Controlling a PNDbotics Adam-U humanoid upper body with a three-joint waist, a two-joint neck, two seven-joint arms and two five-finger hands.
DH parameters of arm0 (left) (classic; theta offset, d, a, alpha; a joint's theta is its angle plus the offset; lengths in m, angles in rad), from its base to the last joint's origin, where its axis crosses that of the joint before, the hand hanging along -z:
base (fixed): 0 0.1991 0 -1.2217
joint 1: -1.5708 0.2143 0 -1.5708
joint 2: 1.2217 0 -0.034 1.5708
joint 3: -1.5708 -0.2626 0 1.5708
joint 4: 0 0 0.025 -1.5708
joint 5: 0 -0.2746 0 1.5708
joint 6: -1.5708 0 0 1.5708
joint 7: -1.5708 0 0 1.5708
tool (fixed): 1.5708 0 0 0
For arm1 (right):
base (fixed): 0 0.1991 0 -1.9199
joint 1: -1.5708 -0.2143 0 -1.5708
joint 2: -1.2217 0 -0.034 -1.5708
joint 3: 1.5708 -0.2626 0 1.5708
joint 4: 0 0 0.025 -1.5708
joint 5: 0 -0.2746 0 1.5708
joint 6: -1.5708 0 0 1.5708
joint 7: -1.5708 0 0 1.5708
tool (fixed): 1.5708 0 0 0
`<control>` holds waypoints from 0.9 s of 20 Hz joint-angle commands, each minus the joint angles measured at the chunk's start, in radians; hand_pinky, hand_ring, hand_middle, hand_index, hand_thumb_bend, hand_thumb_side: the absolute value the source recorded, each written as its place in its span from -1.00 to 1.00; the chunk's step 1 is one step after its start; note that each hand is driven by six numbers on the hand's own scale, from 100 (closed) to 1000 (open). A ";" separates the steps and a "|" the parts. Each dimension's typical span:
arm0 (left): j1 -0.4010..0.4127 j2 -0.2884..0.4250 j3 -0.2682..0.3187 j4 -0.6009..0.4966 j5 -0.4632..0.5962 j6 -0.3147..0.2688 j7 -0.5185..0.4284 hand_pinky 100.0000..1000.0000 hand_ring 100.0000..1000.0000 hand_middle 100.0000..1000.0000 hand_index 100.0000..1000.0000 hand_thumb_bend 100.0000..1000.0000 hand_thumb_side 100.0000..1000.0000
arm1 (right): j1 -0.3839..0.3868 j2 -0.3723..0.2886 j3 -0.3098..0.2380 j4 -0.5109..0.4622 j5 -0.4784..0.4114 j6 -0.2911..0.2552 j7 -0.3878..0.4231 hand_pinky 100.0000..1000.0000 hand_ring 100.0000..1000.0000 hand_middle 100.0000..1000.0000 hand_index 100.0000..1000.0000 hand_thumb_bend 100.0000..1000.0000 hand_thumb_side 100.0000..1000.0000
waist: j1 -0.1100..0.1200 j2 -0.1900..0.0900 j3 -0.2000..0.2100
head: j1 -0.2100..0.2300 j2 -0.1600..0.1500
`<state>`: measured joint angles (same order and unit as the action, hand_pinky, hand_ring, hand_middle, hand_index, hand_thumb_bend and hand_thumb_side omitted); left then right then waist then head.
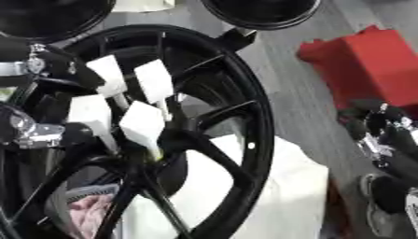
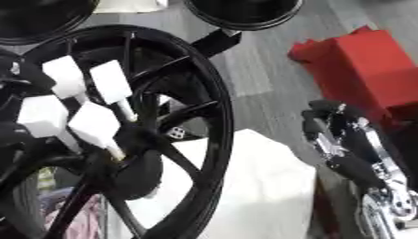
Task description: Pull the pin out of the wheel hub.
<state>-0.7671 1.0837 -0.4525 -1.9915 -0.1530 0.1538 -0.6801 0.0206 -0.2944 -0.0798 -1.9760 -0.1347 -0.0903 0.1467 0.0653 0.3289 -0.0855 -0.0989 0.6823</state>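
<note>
A large black wheel (image 1: pixel 253 116) stands tilted across the left of both views, its spokes meeting at the hub (image 1: pixel 176 140). My left hand (image 1: pixel 143 123) comes in from the left through the rim, its black fingers spread and fairly straight. The lowest fingertip (image 1: pixel 153 151) is at a white block. I cannot make out the pin among the fingers and spokes. My right hand (image 2: pixel 343 140), black with silver joints, hangs at the right edge away from the wheel, fingers relaxed and holding nothing.
A red block (image 1: pixel 367 60) lies on the grey floor at the upper right. A white sheet (image 2: pixel 261 191) sits under the wheel's lower right. Two more black wheels (image 1: pixel 261 11) (image 1: pixel 49 16) show along the top edge.
</note>
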 commanded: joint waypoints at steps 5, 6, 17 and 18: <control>-0.022 0.009 -0.002 -0.009 -0.046 -0.013 -0.033 0.68 0.67 0.48 0.78 -0.22 0.36 | -0.006 -0.004 -0.002 -0.024 0.004 0.005 0.000 0.98 0.50 0.11 0.43 -0.51 -0.43 | -0.002 -0.010 -0.002 | -0.001 -0.018; -0.023 0.008 -0.003 -0.009 -0.050 -0.015 -0.036 0.68 0.66 0.47 0.77 -0.22 0.34 | -0.005 -0.004 -0.003 -0.024 0.004 0.006 0.000 0.98 0.50 0.11 0.43 -0.51 -0.43 | -0.002 -0.010 -0.002 | -0.001 -0.019; -0.014 0.007 -0.001 -0.009 -0.123 -0.027 -0.055 0.63 0.62 0.43 0.73 -0.42 0.01 | -0.005 0.001 -0.003 -0.024 0.005 0.007 -0.001 0.98 0.50 0.11 0.43 -0.51 -0.43 | -0.006 -0.006 -0.001 | 0.008 -0.023; -0.013 0.007 -0.002 -0.009 -0.129 -0.022 -0.057 0.62 0.61 0.42 0.72 -0.45 0.01 | -0.006 0.002 -0.003 -0.024 0.004 0.007 0.000 0.98 0.50 0.11 0.43 -0.51 -0.43 | -0.006 -0.006 -0.001 | 0.009 -0.024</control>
<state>-0.7731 1.0735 -0.4641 -1.9915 -0.2730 0.1290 -0.7333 0.0183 -0.2863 -0.0798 -1.9760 -0.1335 -0.0853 0.1476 0.0624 0.3373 -0.0868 -0.0929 0.6736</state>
